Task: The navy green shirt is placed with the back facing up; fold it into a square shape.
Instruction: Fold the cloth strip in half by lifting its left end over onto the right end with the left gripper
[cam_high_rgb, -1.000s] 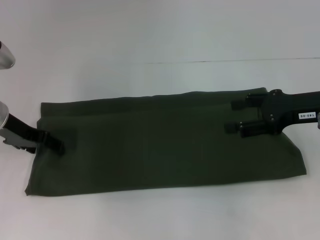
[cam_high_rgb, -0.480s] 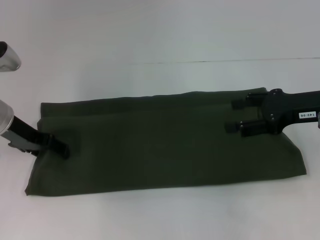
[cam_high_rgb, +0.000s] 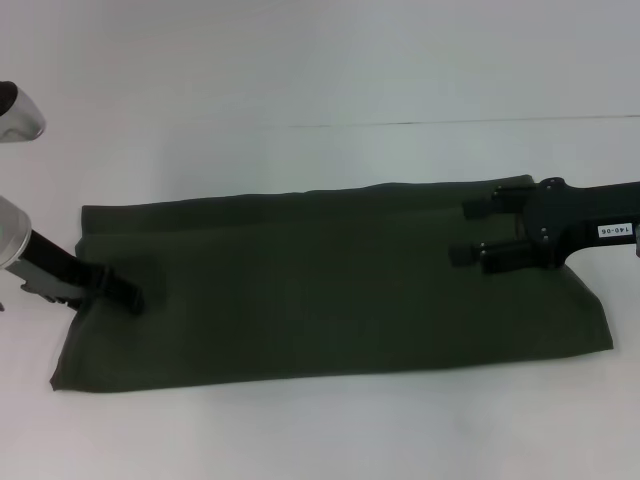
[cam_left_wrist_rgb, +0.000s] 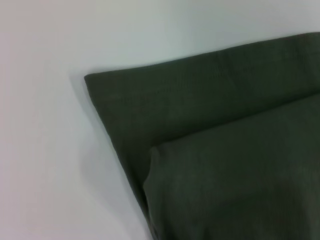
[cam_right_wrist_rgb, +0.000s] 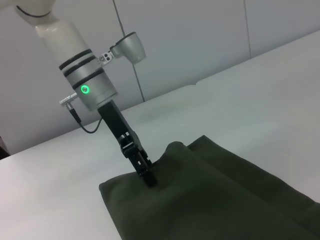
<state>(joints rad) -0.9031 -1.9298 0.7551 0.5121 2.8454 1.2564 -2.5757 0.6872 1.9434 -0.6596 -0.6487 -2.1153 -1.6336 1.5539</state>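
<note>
White table (cam_high_rgb: 300, 60) fills head view; navy green shirt (cam_high_rgb: 330, 285) lies as long band, long axis left-right. Left gripper (cam_high_rgb: 125, 297) on shirt's left end, clamped on cloth (apparently). Right gripper (cam_high_rgb: 475, 232) over right end, fingers spread.
Left wrist view: shirt corner, layered fold.
Right wrist view: left gripper pinching raised cloth.

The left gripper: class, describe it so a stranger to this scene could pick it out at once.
Start at the white table and find the dark olive-green shirt lying across it as a long folded band. At the band's left end, the left gripper angles down from a silver-cuffed arm onto the cloth. Unlike the right gripper, whose two fingers show spread apart, it looks like one black tip.
</note>
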